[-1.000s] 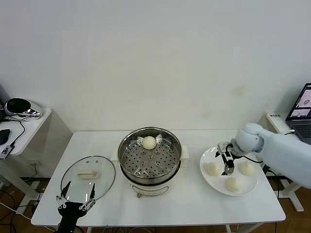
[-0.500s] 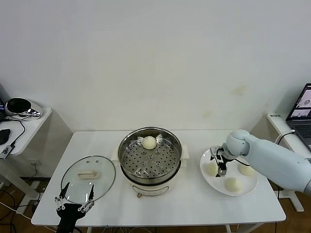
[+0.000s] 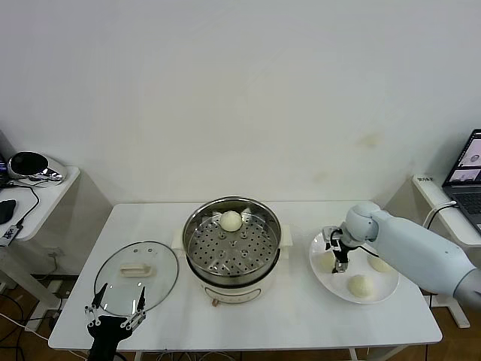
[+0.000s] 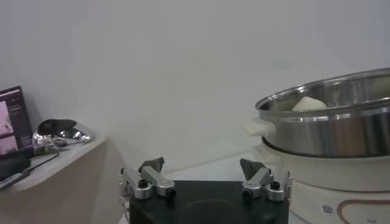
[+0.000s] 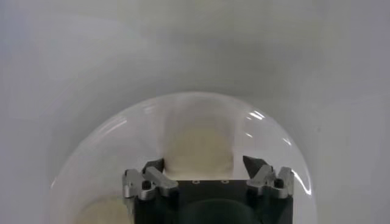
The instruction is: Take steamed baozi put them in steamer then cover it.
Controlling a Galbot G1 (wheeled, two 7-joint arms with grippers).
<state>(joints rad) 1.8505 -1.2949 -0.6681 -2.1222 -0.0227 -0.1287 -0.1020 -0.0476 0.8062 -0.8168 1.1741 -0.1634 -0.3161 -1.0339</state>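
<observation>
Head view: right gripper point(image 3: 335, 256) down on white plate point(image 3: 379, 292), jaws starting to close around the leftmost baozi point(image 3: 326, 261); left gripper point(image 3: 116, 307) open, parked near glass lid point(image 3: 136, 276); steamer point(image 3: 233, 242) centre.

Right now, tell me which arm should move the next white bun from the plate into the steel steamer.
Right. Its tool is already down over a round cream-white bun on the flat white plate. The left tool is parked by the round glass lid.
</observation>
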